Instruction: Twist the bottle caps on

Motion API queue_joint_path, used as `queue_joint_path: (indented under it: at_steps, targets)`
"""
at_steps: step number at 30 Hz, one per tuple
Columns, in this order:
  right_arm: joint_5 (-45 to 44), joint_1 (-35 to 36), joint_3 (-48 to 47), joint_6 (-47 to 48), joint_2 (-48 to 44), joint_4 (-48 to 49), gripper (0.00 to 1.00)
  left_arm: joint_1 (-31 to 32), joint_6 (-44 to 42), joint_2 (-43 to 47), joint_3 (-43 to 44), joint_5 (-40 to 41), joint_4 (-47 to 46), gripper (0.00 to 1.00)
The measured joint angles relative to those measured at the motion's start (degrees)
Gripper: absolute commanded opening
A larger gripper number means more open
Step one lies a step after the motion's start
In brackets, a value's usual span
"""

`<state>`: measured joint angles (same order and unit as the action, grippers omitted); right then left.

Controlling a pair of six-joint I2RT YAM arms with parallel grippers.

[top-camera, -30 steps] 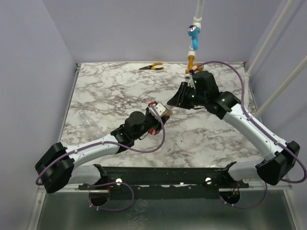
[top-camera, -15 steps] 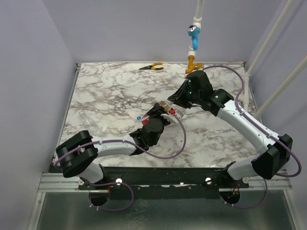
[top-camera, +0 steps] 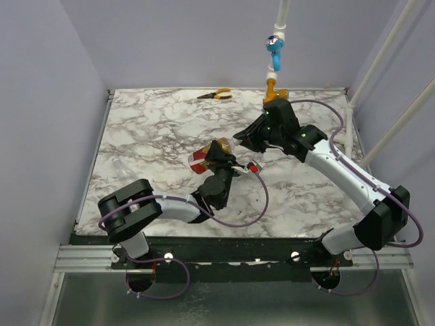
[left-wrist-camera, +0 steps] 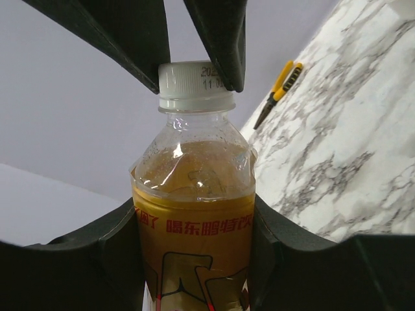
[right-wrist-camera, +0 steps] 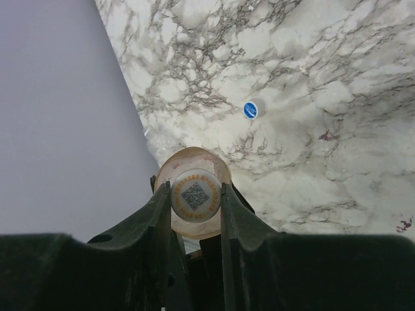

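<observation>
Marble table (top-camera: pixel 149 129), both arms reaching in to meet over its middle.

Bottle (left-wrist-camera: pixel 194 188): clear plastic, amber drink, red label. It is off the table, held in the air and tilted with its neck toward my right arm. My left end effector (left-wrist-camera: pixel 193 214) is clamped around the labelled body, one finger on each side.

Far edge of the table: orange-handled pliers (top-camera: pixel 215 95), lying well apart from the work. A light-blue valve handle (top-camera: pixel 274 45) hangs on the pipe above the far edge. I judge neither to be part of this job.

My right end effector (right-wrist-camera: pixel 194 194) comes at the bottle end-on. Its two fingers are pressed against opposite sides of the white cap (left-wrist-camera: pixel 196 83) — pinching it, no gap that I can see in either wrist view.

White cap: sits square on the neck, its skirt down near the neck ring. My reading is that it is threaded on at least most of the way. Whether it is fully tight, the views do not show — it may need another twist or two.

Blue cap (right-wrist-camera: pixel 250 110): lies loose on the table, beyond the bottle in the right wrist view, touching nothing.

Progress, as I judge it: one cap on or nearly on, and the blue one not yet begun. I cannot make out with any certainty a second bottle for it.
</observation>
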<state>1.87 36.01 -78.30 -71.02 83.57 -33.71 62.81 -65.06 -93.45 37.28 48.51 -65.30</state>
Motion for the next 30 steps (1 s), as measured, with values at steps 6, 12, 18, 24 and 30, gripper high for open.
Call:
queue_joint_path:
  at_steps: [6,12,18,24,30]
  targets:
    - [2.4,-0.2,0.0,-2.7,0.0,0.4,0.02,0.2,-9.4,-1.0,-1.4,0.7,-6.1,0.25]
    - [5.2,0.1,-0.1,-1.3,0.5,0.2,0.97,1.6,-14.4,-0.8,-2.9,-3.6,-8.5,0.27]
    - [4.6,0.8,-0.4,9.4,-0.6,-2.4,1.00,3.0,1.0,11.1,0.9,-16.9,18.0,0.29]
    - [3.3,-1.8,-2.8,23.3,-7.4,0.1,1.00,-3.4,25.8,21.3,8.7,-41.1,44.5,0.29]
    - [5.5,-3.1,-3.7,35.3,-12.1,2.4,0.99,-13.4,45.7,27.7,6.8,-62.8,53.4,0.29]
